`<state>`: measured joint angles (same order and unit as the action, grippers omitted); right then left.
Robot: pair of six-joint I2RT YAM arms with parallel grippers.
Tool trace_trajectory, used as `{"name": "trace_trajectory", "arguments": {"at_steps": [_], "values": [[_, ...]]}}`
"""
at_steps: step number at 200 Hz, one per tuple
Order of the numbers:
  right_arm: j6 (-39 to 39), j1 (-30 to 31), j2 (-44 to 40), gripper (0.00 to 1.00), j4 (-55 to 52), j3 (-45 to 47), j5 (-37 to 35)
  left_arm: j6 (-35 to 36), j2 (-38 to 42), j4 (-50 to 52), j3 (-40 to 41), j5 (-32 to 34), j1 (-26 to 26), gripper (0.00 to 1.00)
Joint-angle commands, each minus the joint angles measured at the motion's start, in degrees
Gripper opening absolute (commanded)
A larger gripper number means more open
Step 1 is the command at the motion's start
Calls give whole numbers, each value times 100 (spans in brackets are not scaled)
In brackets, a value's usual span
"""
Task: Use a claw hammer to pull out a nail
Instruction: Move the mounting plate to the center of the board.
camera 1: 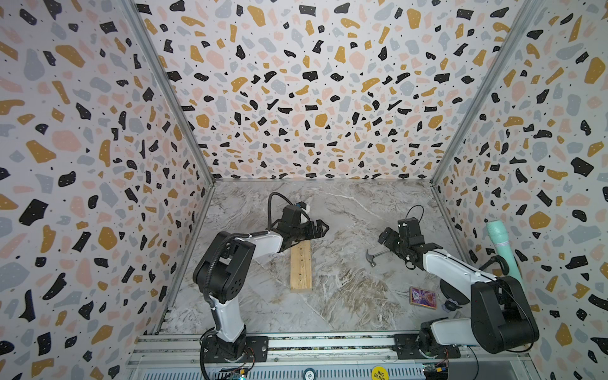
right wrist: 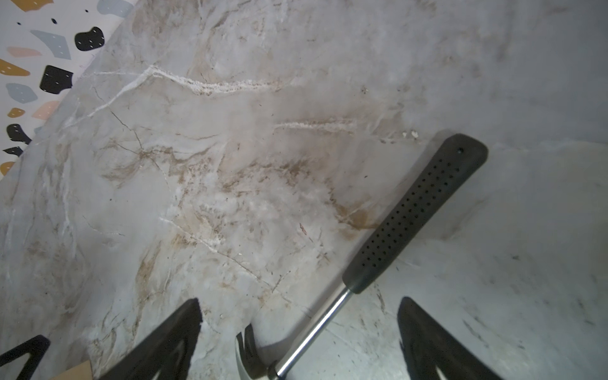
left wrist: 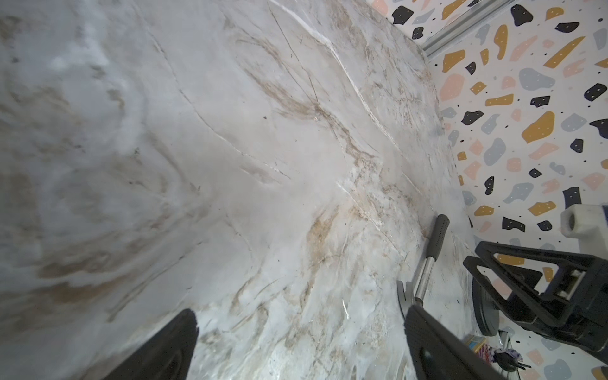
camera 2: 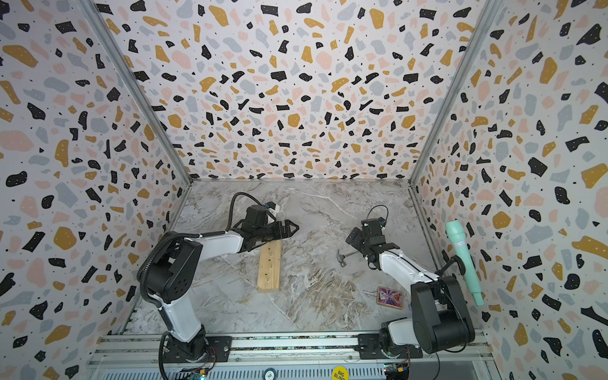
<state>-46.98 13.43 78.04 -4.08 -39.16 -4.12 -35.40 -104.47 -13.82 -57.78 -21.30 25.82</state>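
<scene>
Lying flat on the marble table (camera 1: 345, 296), right of centre in a top view: claw hammer (camera 1: 376, 257), below the right gripper (right wrist: 299, 306), fingers spread and empty. The left gripper (camera 1: 320, 228) is likewise spread. Rigid, probably head-heavy, with a slick steel shaft; best gripped on the dimpled rubber handle (right wrist: 414, 214).

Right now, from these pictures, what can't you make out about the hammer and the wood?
- Nail: in both top views the wooden plank shows only tiny dark dots; nail or hole, too small to tell.
- Plank's far end: under the left arm in both top views.
- Handle of the claw hammer: under the right arm in both top views; its head is cut by the right wrist view's edge.
</scene>
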Motion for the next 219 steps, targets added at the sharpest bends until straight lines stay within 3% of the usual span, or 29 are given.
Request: {"name": "trace_trajectory", "arguments": {"at_steps": [1, 45, 78, 133, 183, 219], "values": [[-48, -35, -110, 94, -166, -3, -104, 84, 447, 269, -296, 403, -178, 100], [-126, -42, 132, 93, -108, -35, -21, 357, 1089, 957, -209, 884, -398, 100], [-149, -42, 385, 87, -157, -192, 39, 566, 1628, 1433, 321, 1081, -528, 100], [-279, -42, 525, 77, -61, -198, -24, 405, 2679, 1903, 1443, 755, -615, 98], [-416, -42, 714, 68, -10, -259, -47, 516, 3577, 2701, 2066, 1786, -615, 98], [-550, -34, 798, 64, -69, -272, -92, 739, 3421, 2995, 2139, 2130, -612, 94]]}}
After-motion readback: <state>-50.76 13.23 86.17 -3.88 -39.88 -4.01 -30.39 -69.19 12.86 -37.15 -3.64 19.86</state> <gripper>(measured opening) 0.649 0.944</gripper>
